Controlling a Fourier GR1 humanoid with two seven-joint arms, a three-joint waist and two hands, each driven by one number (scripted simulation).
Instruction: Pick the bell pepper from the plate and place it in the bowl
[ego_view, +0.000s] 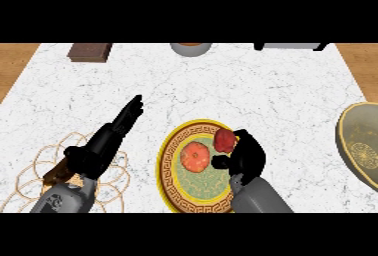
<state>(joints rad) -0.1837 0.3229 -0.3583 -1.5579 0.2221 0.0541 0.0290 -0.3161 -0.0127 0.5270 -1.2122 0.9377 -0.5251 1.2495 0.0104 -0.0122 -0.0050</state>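
Bell pepper (224, 140) in right hand (244, 156), over plate (171, 150).

The right hand (244, 156) covers the right side of the plate (171, 150), and its fingers hide part of the red bell pepper (224, 140), so how they close on it cannot be told. Well to the right of the plate, the bowl (359, 145) is cut off by the picture's right edge. Far above the plate, a brown block (90, 51), a grey cup (191, 48) and a dark object (291, 46) are cut off along the counter's far side.
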